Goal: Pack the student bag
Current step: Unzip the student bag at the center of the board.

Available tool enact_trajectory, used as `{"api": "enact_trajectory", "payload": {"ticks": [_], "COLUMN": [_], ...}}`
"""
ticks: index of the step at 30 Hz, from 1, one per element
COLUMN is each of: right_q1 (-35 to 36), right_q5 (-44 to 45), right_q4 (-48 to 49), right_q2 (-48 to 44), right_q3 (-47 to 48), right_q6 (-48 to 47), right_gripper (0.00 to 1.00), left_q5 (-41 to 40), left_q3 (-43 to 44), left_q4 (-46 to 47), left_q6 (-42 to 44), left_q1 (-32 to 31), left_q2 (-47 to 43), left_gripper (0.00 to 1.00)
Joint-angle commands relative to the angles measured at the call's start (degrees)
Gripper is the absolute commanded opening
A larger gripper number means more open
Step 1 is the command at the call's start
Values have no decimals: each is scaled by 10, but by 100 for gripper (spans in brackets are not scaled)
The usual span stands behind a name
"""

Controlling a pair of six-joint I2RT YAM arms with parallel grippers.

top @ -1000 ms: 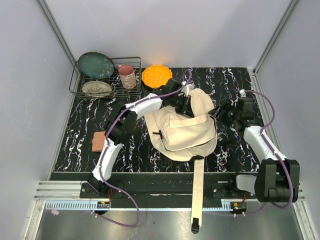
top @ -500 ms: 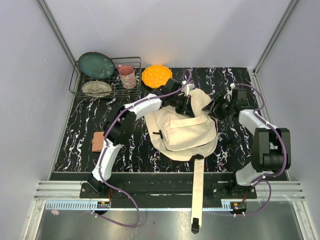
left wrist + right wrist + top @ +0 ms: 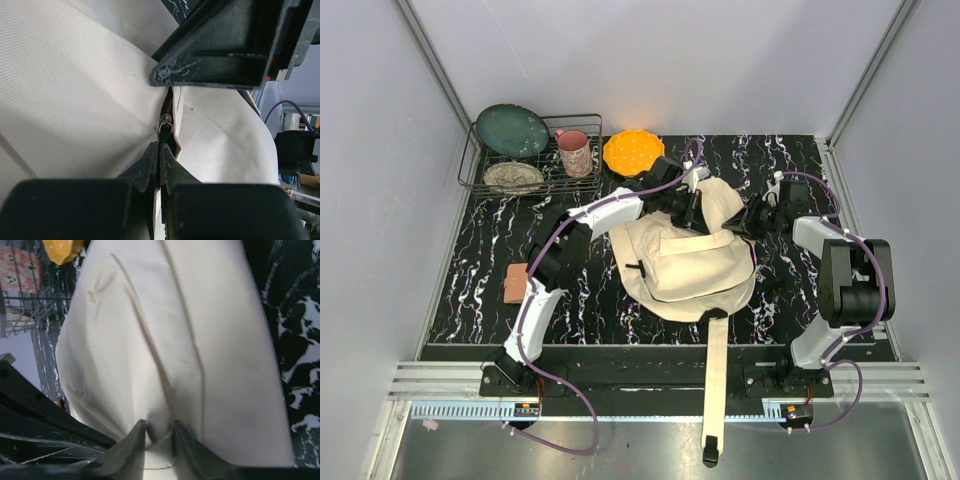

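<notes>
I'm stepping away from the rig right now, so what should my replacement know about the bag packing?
Left hand: shut at a zipper slider on the student bag; hold on it unclear.
Right hand: straddles a fold at the bag's right edge; firm grip unclear.
Bag lies flat between the arms, one strap trailing past the arm bases.
Done: nothing visibly packed.
To do: open the bag, likely load the flat brown item lying left of it.

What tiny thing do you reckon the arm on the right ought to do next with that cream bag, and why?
Probably close the right gripper fully. Its jaws straddle a raised fold of the student bag with a gap showing, while the left gripper is pinched shut at the zipper. A firm hold would likely steady the canvas for opening.
</notes>
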Motion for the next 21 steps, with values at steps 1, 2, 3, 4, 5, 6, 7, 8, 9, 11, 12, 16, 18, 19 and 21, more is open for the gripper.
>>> {"api": "enact_trajectory", "payload": {"ticks": [1,2,3,4,5,6,7,8,9,11,12,16,18,19,21], "right_q1": [6,5,6,5,6,5,5,5,6,6,6,5,5,5,5], "right_q5": [-5,-12,-21,-35,-40,-43,-42,-38,-31,3,17,89,100,108,113], "right_q4": [-13,-7,-4,0,12,17,17,17,15,9,3,-10,-7,-6,1], "right_q2": [13,16,19,21,23,23,21,16,10,-8,-15,-38,-46,-48,-51], "right_q3": [19,18,18,18,17,14,14,13,13,10,10,9,7,3,1], "right_q6": [-13,-11,-8,-7,2,5,6,6,7,2,0,-2,1,2,7], "right_gripper": [27,26,20,9,5,0,0,0,0,0,0,0,0,0,0], "left_q5": [15,16,18,18,18,18,18,18,18,13,10,-18,-49,-53,-67], "left_q3": [-10,-13,-15,-16,-17,-17,-17,-19,-20,-24,-26,-49,-85,-101,-157], "left_q4": [18,24,28,31,32,32,31,31,30,24,21,-23,-51,-53,-52], "left_q6": [-4,-6,-8,-10,-10,-10,-10,-10,-8,-4,1,35,56,59,64], "left_q1": [0,1,1,1,1,0,1,1,0,1,1,2,6,9,21], "left_q2": [-46,-47,-48,-49,-48,-48,-49,-49,-49,-52,-53,-74,-88,-104,-124], "left_gripper": [0,0,0,0,0,0,0,0,0,0,0,0,0,0,0]}}
